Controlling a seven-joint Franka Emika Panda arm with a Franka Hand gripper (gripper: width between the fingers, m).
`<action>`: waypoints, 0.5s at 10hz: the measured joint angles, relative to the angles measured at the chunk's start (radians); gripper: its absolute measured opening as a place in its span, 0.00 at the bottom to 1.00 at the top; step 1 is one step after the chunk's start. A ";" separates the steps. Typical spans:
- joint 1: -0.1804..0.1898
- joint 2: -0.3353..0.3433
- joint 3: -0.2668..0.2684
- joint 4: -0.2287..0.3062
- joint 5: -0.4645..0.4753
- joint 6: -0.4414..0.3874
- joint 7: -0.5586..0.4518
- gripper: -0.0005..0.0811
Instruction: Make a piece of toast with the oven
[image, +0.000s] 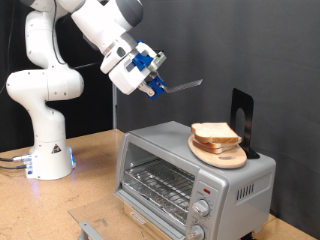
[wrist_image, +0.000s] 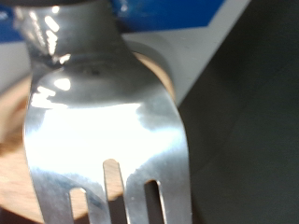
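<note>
The small silver metal toaster oven (image: 190, 175) stands on the wooden table (image: 90, 150), its glass door open; on its roof lies a round wooden board (image: 222, 152), and the square slice of pale white bread (image: 214, 132) rests on this board; a black stand (image: 241, 115) rises just behind the board; the blue-and-white gripper (image: 152, 86) hangs above the oven, fingers pinching a flat metal spatula (image: 182, 86); in the wrist view the slotted shiny blade (wrist_image: 107, 131) fills the frame, the board's edge (wrist_image: 14, 140) behind it.
</note>
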 joint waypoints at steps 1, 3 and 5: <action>-0.020 0.000 -0.014 -0.006 -0.025 -0.005 -0.002 0.41; -0.070 0.001 -0.055 -0.019 -0.140 -0.067 -0.031 0.41; -0.108 0.002 -0.096 -0.031 -0.215 -0.121 -0.078 0.41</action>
